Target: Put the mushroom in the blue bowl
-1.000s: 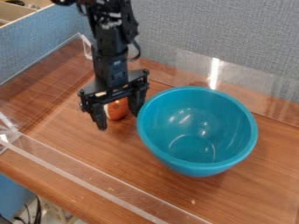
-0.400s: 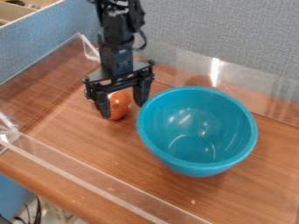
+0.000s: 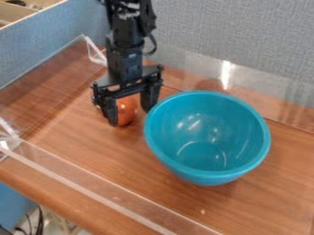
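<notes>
Overall, the camera view showed no readable writing or brand. The gripper (image 3: pixel 128 97) stood with its fingers wide apart, straddling the mushroom (image 3: pixel 124 112), which sat on the wooden table (image 3: pixel 92 147), left of the blue bowl (image 3: pixel 207 138) in the picture. Compared with the earlier frame, the arm (image 3: pixel 127 39) had shifted slightly; mushroom and bowl looked unmoved.

The black robot gripper (image 3: pixel 128 99) covers part of the mushroom (image 3: pixel 125 111), and I can't see its stem. The top of the robot arm (image 3: pixel 127 23) is cut off by the picture's edge. So are parts of the wooden table (image 3: pixel 92 147) and the black cords (image 3: pixel 39 221) in the bottom corner. I can't tell if the gripper touches the mushroom.
</notes>
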`<state>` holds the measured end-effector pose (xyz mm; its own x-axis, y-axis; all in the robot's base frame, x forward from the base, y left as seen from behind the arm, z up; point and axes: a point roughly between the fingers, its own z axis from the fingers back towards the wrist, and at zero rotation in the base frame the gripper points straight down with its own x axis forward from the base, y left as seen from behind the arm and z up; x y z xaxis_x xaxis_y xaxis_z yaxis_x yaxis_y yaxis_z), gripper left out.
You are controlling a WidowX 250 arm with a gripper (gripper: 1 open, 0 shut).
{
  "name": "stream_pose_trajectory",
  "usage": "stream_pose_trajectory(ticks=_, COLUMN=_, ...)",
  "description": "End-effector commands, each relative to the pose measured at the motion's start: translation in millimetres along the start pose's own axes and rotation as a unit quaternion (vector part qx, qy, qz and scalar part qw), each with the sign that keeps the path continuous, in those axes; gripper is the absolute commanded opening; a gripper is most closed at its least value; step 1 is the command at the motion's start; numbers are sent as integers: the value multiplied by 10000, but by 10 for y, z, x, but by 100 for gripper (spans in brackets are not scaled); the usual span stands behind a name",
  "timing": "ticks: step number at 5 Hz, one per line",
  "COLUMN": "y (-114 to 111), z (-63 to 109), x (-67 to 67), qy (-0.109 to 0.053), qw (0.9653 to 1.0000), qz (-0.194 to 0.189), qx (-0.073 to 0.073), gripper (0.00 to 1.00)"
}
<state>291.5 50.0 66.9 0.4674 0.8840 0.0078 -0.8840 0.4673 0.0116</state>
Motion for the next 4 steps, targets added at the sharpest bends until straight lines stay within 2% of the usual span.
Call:
stream_pose_trajectory(ticks=1, y=-156, z=84, x=64, qy=-170, qw=9995, qz=174, qx=-208, gripper=100)
stream_pose_trajectory(ticks=3, y=-165, z=-16, x=363, qy=-148, qw=9972, qz=711, qx=-154, gripper=100)
stream_pose_trajectory(ticks=4, y=-139, z=-63, x=467, qy=-138, qw=9989, qz=420, qx=-135, gripper=100)
